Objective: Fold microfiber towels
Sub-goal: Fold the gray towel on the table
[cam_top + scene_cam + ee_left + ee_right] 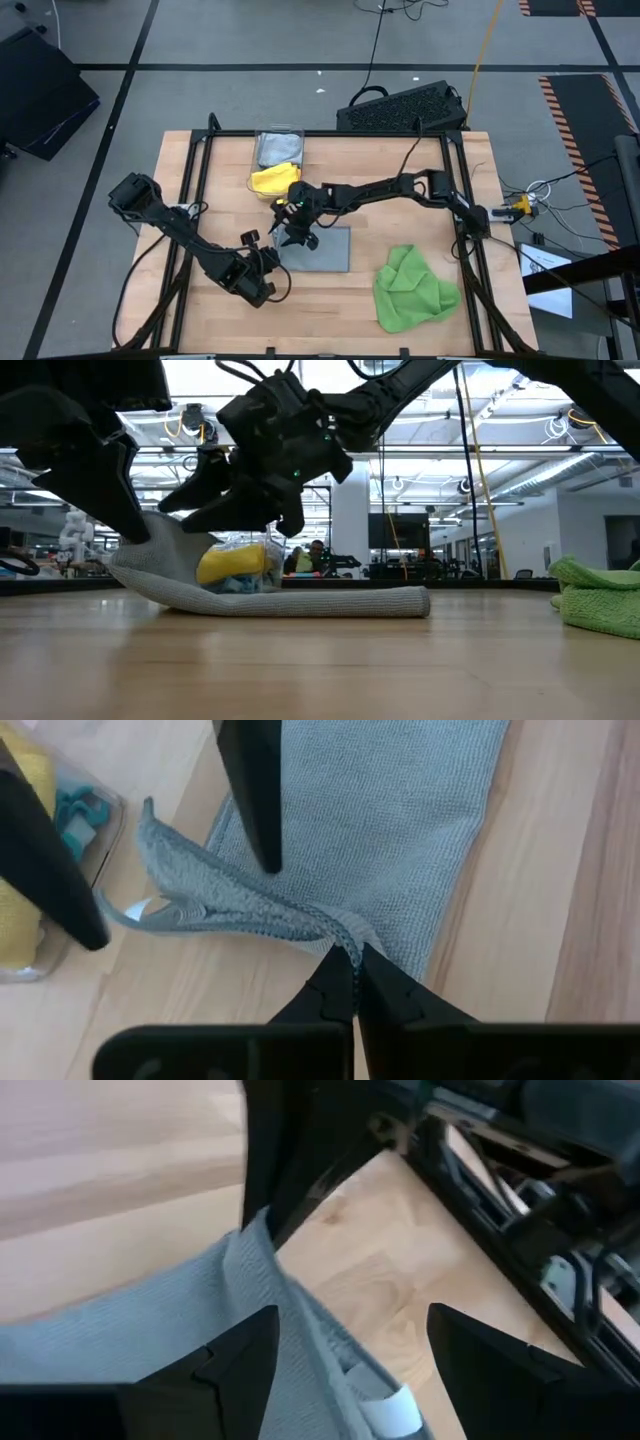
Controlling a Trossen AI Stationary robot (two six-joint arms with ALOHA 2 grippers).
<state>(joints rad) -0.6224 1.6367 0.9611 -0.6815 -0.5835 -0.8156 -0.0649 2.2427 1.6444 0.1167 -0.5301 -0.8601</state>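
Grey waffle-textured towel (322, 250), flat rectangle at centre of the wooden worktop (420, 310). Left hand (354, 982) pinches its lifted, rumpled corner shut. Right hand (292, 228) hovers above, fingers spread, empty. Crumpled green towel (412, 288) well apart.

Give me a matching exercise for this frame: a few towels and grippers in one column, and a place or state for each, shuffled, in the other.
Things:
1. grey towel
2. green towel
3. yellow towel
4. left gripper
5. right gripper

Places or states:
A. crumpled on the table's right side
B. shut on a corner of the grey towel
C. at the clear bin
D. flat mid-table, one edge lifted
E. open over the grey towel

Pairs: 1-D, 2-A, 3-C, 4-B, 5-E
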